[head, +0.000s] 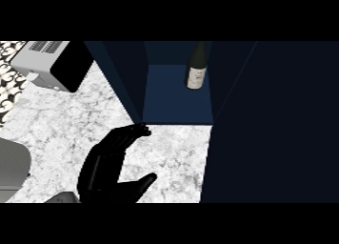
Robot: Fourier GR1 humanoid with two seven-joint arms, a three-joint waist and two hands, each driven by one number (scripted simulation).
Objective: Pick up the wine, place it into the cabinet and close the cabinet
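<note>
A dark wine bottle (196,68) with a pale label stands upright inside the navy cabinet (174,102), near the back right of its shelf. The cabinet's door (119,78) stands open on the right. My left hand (109,164) is on the counter in front of the cabinet, fingers straight, with its fingertips (138,128) close to the lower front left corner of the cabinet. It holds nothing. My right hand does not show anywhere in the head view.
A grey and black toaster oven (54,69) sits at the back left of the white marble counter (67,124). A large dark panel (281,124) fills the right side. A grey rounded object (7,167) lies at the left edge.
</note>
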